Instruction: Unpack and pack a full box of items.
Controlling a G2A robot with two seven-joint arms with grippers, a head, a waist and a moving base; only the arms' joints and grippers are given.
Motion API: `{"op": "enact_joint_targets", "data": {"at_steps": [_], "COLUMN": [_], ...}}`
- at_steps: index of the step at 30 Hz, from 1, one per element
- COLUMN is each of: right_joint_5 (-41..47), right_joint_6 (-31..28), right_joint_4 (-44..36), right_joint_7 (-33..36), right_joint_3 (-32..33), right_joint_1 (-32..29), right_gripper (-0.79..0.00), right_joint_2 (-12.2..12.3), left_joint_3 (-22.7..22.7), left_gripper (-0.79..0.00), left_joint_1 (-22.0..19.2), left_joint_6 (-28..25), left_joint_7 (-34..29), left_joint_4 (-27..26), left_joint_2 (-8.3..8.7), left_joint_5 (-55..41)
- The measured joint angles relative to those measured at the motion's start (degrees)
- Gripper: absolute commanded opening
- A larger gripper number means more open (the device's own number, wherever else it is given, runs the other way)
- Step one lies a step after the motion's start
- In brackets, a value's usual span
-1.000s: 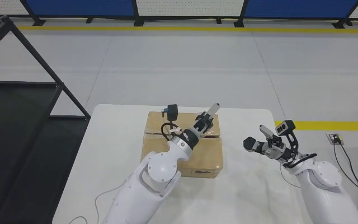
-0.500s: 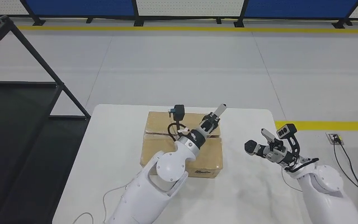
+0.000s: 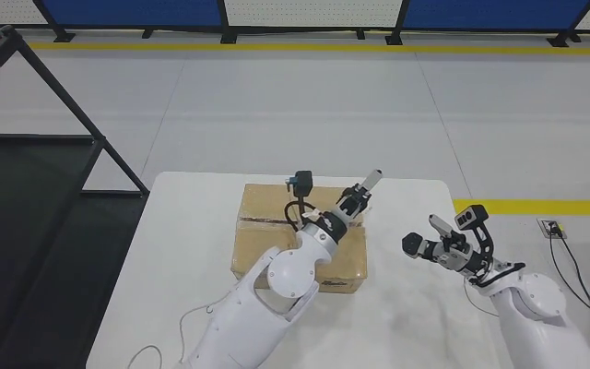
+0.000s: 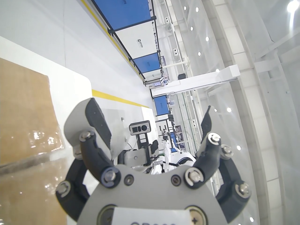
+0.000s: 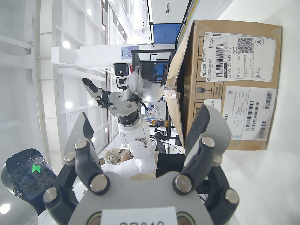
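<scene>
So this looks like the very start of the unpack half: the cardboard box [image 3: 260,210] sits in the middle of the tabletop [image 3: 184,277] with nothing out of it yet, and the job in hand is getting it open. The left tool [image 3: 362,192] is up over the box's far right corner, jaws wide apart, not clamped on anything. There is a crinkled strip of clear tape [image 5: 146,90] running from one of its fingers [image 4: 97,120] to the edge of the top flap [image 5: 174,71], so I'd say it's stuck there rather than gripped. That flap is lifted a little off the box along one side.

The right tool [image 3: 419,238] hangs above the tabletop beside the box, apart from it, pointed at the labelled side, jaws spread and empty.

My guess for the next move: pull the tape clear, get rid of it, then fold the flaps right back. That sticky tape could easily cling to the finger.
</scene>
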Motion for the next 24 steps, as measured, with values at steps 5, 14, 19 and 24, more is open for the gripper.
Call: {"op": "enact_joint_targets", "data": {"at_steps": [5, 14, 19, 24], "right_joint_5": [-0.5, -0.5, -3.7, -8.3], "right_joint_6": [-0.8, -2.8, -3.6, -2.6], "right_joint_4": [0.1, 0.6, 0.9, 1.4], "right_joint_7": [1.1, 3.6, 3.7, 0.8], "right_joint_3": [-0.6, -1.6, -3.1, -6.6], "right_joint_1": [0.1, 1.0, 2.5, 4.9], "right_gripper": [0.000, 0.000, 0.000, 0.000], "right_joint_2": [0.1, 0.2, 0.3, -0.1], "left_joint_3": [0.1, -5.9, -14.9, -25.6], "left_gripper": [0.000, 0.000, 0.000, 0.000], "left_joint_1": [-0.2, 3.3, 9.1, 14.7], "left_joint_6": [-0.8, -3.0, -2.1, -1.8], "left_joint_7": [0.2, -1.5, -5.8, -9.0], "left_joint_4": [1.2, -6.9, -18.2, -26.3], "left_joint_2": [-0.66, -0.01, 1.86, 3.45], "left_joint_5": [0.6, -0.2, -0.4, -2.5]}}
